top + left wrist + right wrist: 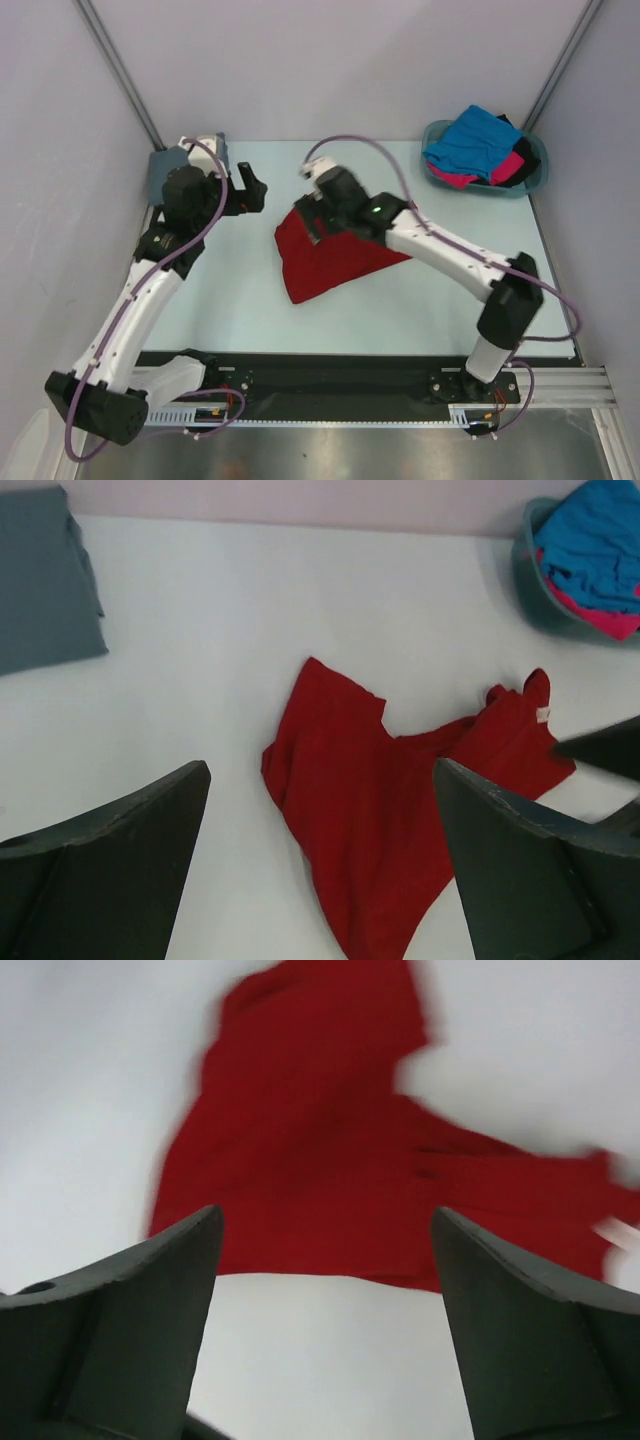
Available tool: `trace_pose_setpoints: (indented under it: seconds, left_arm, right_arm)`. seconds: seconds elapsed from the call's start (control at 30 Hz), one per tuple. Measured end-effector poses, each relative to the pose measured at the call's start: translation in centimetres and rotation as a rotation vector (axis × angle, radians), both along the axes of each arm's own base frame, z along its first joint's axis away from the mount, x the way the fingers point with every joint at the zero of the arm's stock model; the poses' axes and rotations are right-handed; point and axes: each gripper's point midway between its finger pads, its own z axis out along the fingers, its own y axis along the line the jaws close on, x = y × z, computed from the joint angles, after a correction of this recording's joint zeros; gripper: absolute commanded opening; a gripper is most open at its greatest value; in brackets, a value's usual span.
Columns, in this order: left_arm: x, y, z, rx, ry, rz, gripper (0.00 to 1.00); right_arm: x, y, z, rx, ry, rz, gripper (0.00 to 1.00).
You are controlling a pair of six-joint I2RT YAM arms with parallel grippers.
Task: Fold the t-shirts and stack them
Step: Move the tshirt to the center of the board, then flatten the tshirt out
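Observation:
A deep red t-shirt (325, 255) lies crumpled and spread in the middle of the table. My right gripper (316, 222) hovers over its far edge, open, with nothing between its fingers; in the right wrist view the red t-shirt (320, 1140) lies blurred just beyond the open gripper (325, 1220). My left gripper (252, 190) is open to the left of the shirt and looks across at the red t-shirt (400, 810). A folded slate grey t-shirt (40, 580) lies at the far left. Blue (468, 140), pink (505, 168) and black (522, 155) t-shirts are piled in the basket.
The teal basket (512, 191) stands at the far right corner; its rim (530, 580) also shows in the left wrist view. Grey walls and metal posts close in the table at the back and sides. One dark finger (600, 750) of the right gripper pokes in beside the red shirt.

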Motion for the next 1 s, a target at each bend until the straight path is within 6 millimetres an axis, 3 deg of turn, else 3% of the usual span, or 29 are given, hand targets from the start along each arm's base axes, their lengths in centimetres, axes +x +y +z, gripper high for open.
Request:
trace_pose_setpoints:
  seconds: [0.17,0.23,0.3,0.37,0.47,0.57,0.63,0.77,0.87,1.0]
  left_arm:
    - [2.6,-2.6,-6.2,-0.018,0.135,-0.074,1.00]
    - [3.6,-3.8,-9.2,-0.023,0.206,-0.106,1.00]
    - [4.8,-5.1,-12.6,-0.022,0.284,-0.132,1.00]
    - [5.7,-6.2,-16.1,-0.009,0.356,-0.150,1.00]
    - [6.3,-7.5,-22.0,0.018,0.494,-0.166,1.00]
    - [7.1,-8.1,-25.8,0.037,0.582,-0.161,1.00]
    - [7.9,-8.4,-27.1,0.045,0.607,-0.159,1.00]
    - [10.5,-9.0,-27.2,0.055,0.592,-0.139,1.00]
    - [12.4,-9.4,-26.3,0.056,0.558,-0.126,1.00]
    - [13.4,-9.2,-25.7,0.068,0.533,-0.098,1.00]
  right_arm:
    - [8.8,-15.1,6.6,0.080,-0.176,-0.443,1.00]
    - [11.4,-20.0,7.5,0.097,-0.211,-0.582,1.00]
    - [13.1,-22.9,6.8,0.094,-0.208,-0.661,1.00]
    - [14.4,-23.9,4.8,0.084,-0.173,-0.691,0.98]
    - [16.5,-24.2,-0.1,0.057,-0.074,-0.701,0.97]
    - [17.4,-24.5,-5.3,0.036,0.040,-0.703,0.96]
    - [17.8,-25.1,-7.8,0.028,0.100,-0.714,0.95]
    - [18.9,-26.6,-10.6,0.053,0.171,-0.745,0.92]
    - [19.9,-27.3,-11.1,0.085,0.189,-0.760,0.84]
    - [20.6,-27.3,-11.3,0.119,0.203,-0.751,0.83]
